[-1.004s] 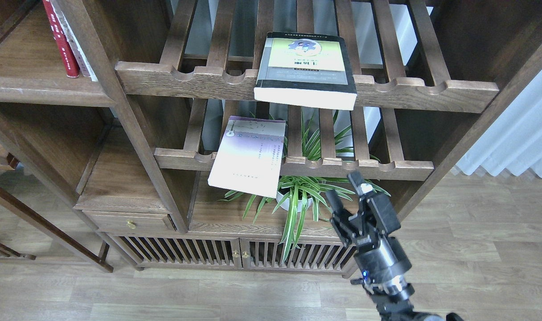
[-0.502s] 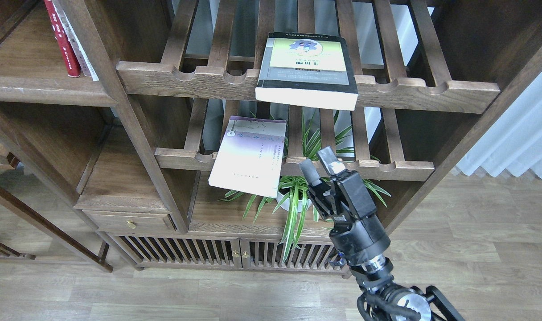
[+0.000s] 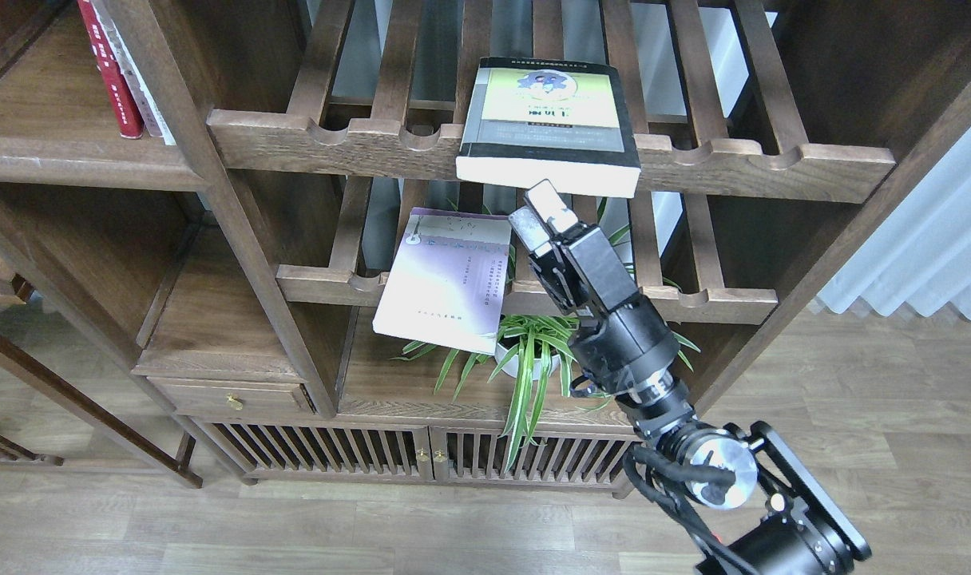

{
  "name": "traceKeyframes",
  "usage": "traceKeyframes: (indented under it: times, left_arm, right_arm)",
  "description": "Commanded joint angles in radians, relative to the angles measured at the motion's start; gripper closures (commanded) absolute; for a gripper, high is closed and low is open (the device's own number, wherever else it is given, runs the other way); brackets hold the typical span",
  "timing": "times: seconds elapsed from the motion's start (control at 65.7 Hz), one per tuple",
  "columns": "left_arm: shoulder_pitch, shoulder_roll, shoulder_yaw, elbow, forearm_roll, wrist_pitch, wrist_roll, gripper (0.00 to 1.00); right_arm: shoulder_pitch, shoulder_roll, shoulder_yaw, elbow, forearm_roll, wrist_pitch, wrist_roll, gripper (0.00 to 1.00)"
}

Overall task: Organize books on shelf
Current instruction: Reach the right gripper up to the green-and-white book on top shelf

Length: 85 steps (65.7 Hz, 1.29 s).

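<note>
The thick yellow-green and grey book [image 3: 548, 120] lies flat on the upper slatted rack, its page edge overhanging the front rail. The thin pale lavender book [image 3: 445, 275] lies tilted on the lower slatted rack, hanging over its front rail. The red book [image 3: 106, 68] stands upright on the solid dark-brown shelf [image 3: 62, 156] at the top left, beside pale volumes. My right gripper [image 3: 538, 214] is open and empty, pointing up just below the thick book's front edge and right of the lavender book's top corner. My left gripper is out of view.
A spider plant in a white pot [image 3: 533, 351] stands on the board below the lower rack, behind my right arm. A small drawer with a brass knob [image 3: 234, 401] and slatted cabinet doors [image 3: 422, 455] are beneath. A white curtain [image 3: 933, 239] hangs at the right above the wooden floor.
My right arm has risen up and to the left, from in front of the plant to just under the thick book. The books have not moved.
</note>
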Motion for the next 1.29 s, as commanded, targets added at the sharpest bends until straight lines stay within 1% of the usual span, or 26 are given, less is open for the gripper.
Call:
traceKeyframes:
  times: [0.0,0.38,0.532,0.761,0.837,0.852,0.973,1.095,1.186,1.202,1.278]
  left_arm:
    - [0.0,0.001,-0.011,0.0,0.0,0.0,0.0,0.03]
    - [-0.003,0.004,-0.025,0.0,-0.002,0.0,0.0,0.03]
    - [-0.008,0.004,-0.025,0.0,-0.002,0.0,0.0,0.03]
    - [-0.012,0.009,-0.025,0.019,-0.002,0.0,0.0,0.03]
    - [-0.012,0.009,-0.025,0.02,-0.002,0.0,0.0,0.03]
    - [-0.012,0.011,-0.025,0.026,-0.002,0.0,0.0,0.03]
    - [-0.017,0.011,-0.025,0.028,-0.002,0.0,0.0,0.03]
    - [-0.02,0.011,-0.025,0.028,-0.002,0.0,0.0,0.03]
    - [-0.02,0.011,-0.026,0.03,-0.002,0.0,0.0,0.03]
    - [-0.02,0.011,-0.026,0.03,-0.003,0.0,0.0,0.02]
    - [-0.02,0.011,-0.026,0.034,-0.003,0.0,0.0,0.02]
  right_arm:
    - [0.037,0.0,0.001,-0.001,0.0,-0.027,0.0,0.01]
    - [0.074,0.0,0.027,-0.007,0.002,-0.056,-0.001,0.01]
    - [0.076,0.0,0.042,-0.007,0.002,-0.094,-0.001,0.01]
    - [0.096,0.0,0.065,-0.015,0.002,-0.114,0.0,0.05]
    - [0.099,0.0,0.071,-0.018,0.003,-0.116,0.0,0.1]
    - [0.099,0.0,0.076,-0.02,0.003,-0.114,0.0,0.13]
    - [0.094,0.0,0.077,-0.02,0.006,-0.107,0.0,0.25]
    - [0.088,0.0,0.076,-0.02,0.009,-0.107,0.0,0.31]
    - [0.083,0.0,0.076,-0.02,0.009,-0.107,-0.001,0.34]
    - [0.082,0.0,0.076,-0.02,0.009,-0.107,0.0,0.36]
    - [0.076,0.0,0.076,-0.02,0.012,-0.107,-0.001,0.41]
